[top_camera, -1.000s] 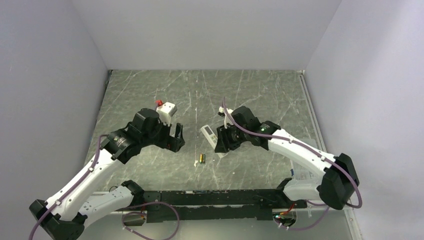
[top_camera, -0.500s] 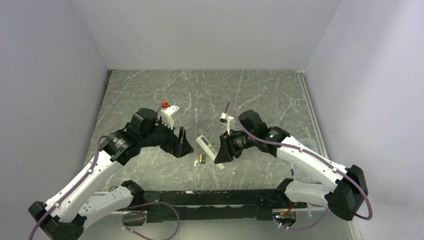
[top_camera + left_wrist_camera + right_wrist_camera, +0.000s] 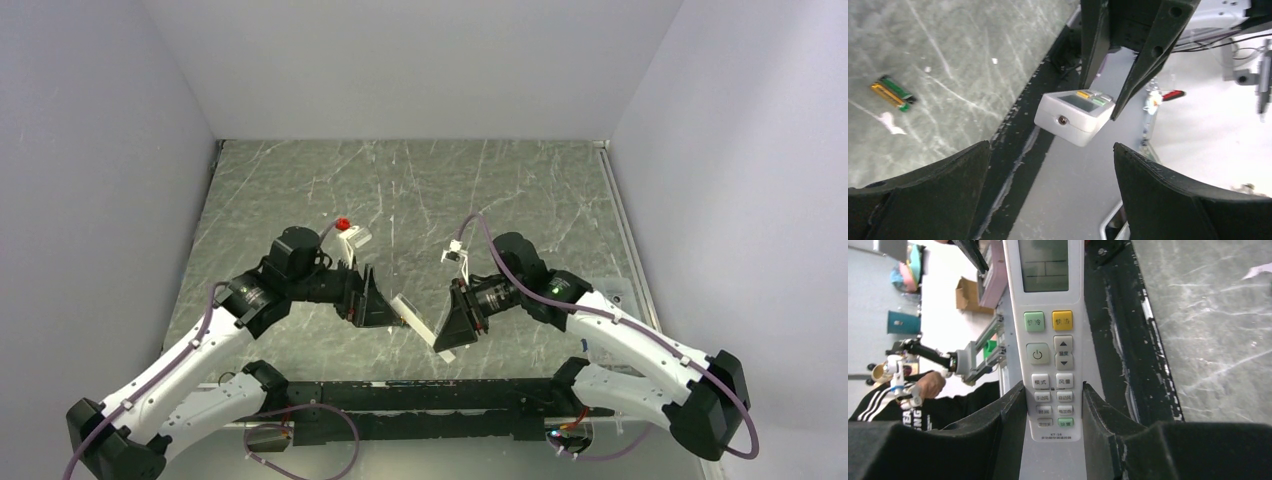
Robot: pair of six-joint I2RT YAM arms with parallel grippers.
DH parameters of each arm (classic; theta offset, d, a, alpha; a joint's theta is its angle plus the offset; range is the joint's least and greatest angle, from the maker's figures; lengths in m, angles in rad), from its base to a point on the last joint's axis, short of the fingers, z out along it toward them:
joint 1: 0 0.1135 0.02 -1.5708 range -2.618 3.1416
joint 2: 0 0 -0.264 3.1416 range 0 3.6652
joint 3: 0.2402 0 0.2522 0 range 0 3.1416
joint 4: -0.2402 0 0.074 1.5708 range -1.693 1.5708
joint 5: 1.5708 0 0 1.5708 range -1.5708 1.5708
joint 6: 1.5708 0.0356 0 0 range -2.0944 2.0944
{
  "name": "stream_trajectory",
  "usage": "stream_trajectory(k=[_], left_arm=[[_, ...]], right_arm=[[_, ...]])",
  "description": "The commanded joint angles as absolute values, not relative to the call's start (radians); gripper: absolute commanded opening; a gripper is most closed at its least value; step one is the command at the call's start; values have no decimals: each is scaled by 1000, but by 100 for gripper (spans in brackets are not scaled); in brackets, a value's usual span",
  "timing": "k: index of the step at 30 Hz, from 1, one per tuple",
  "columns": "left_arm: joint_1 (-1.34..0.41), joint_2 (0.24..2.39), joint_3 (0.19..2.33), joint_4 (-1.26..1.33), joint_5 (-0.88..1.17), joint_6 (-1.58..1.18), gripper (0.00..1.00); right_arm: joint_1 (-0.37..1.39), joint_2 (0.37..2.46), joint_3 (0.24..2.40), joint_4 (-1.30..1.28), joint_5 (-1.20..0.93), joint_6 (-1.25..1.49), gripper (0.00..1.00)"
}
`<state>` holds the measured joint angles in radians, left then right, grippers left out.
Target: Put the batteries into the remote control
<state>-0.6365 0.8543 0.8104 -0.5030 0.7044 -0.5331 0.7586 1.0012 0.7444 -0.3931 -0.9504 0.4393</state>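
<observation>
My right gripper (image 3: 1053,396) is shut on the lower end of the white remote control (image 3: 1050,340), button side toward its camera. In the top view the remote (image 3: 413,316) is held tilted above the table's near middle, between my right gripper (image 3: 455,322) and my left gripper (image 3: 385,305). My left gripper (image 3: 1050,148) is open and empty, its jaws wide, facing the remote's top end (image 3: 1075,114) a short way off. The two batteries (image 3: 893,94), gold and green, lie side by side on the table. They are hidden in the top view.
A small white scrap (image 3: 889,123) lies on the marble table next to the batteries. The black base rail (image 3: 420,395) runs along the near edge just below both grippers. White walls close in the table at the left, back and right.
My right gripper has lifted the remote off the table and carried it toward the near edge. My left gripper has swung right and nearer, up to the remote's top end.
</observation>
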Motion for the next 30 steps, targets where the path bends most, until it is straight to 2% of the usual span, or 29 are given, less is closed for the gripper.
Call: stream_trajectory(k=[1,5,15,24,30], left_arm=[[-633,821,762,-305,852,-672,99],[-634,793,734,-207,895,-758,99],[-633,744,720,-193,979,-820,98],[-633,690,716,-225,1008,-822,87],[-634,681,726,-282,997,-794,74]], right_arm=[[786,969,712,-213,-1074,534,0],[817,980,719,-183,-1086,547,0],[878,1038,776,-90,-1088,587,0],[899,1067,819,-110,-1086,575,0],[914,1082,820,-120,-1070,574,0]])
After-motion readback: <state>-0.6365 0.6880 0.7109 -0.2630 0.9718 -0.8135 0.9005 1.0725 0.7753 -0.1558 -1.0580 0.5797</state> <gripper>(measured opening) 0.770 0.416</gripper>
